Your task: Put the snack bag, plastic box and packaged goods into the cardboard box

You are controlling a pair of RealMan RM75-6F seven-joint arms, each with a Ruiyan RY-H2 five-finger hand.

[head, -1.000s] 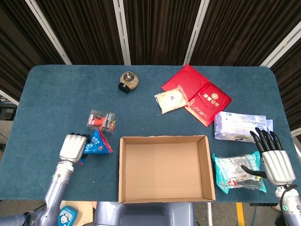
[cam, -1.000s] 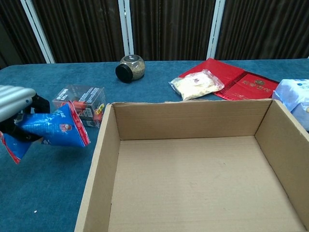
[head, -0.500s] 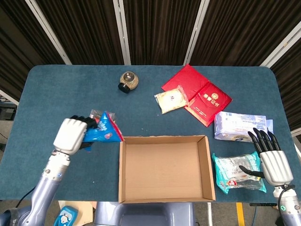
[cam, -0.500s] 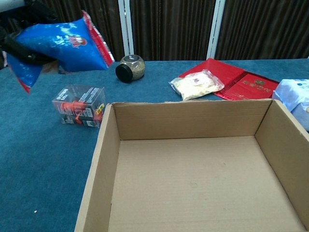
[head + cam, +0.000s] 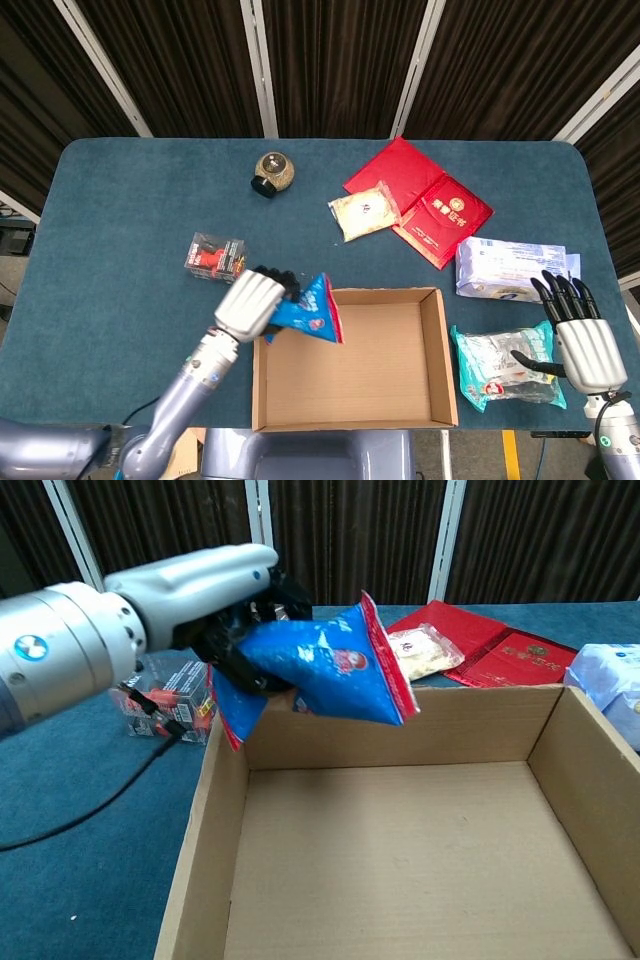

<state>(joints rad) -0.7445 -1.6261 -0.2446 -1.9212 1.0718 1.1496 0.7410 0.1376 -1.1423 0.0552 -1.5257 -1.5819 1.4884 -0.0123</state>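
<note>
My left hand (image 5: 250,302) (image 5: 215,605) grips the blue and red snack bag (image 5: 309,313) (image 5: 322,672) and holds it in the air over the left end of the open cardboard box (image 5: 350,400) (image 5: 430,870). The box's inside is bare. A clear plastic box (image 5: 214,257) (image 5: 165,705) with red contents lies on the table left of the cardboard box. A teal and white packaged good (image 5: 495,365) lies right of the box, with my right hand (image 5: 583,345) beside it, fingers spread and holding nothing.
A white and blue pack (image 5: 510,268) (image 5: 615,685) lies at the right. Red booklets (image 5: 425,205) and a pale sachet (image 5: 363,211) lie behind the box. A small jar (image 5: 271,174) (image 5: 270,620) lies on its side at the back. The blue table (image 5: 120,220) ends near the box's front.
My left hand has lifted the snack bag off the table and carried it right, from beside the plastic box to above the cardboard box's left end. The right hand barely moved.
</note>
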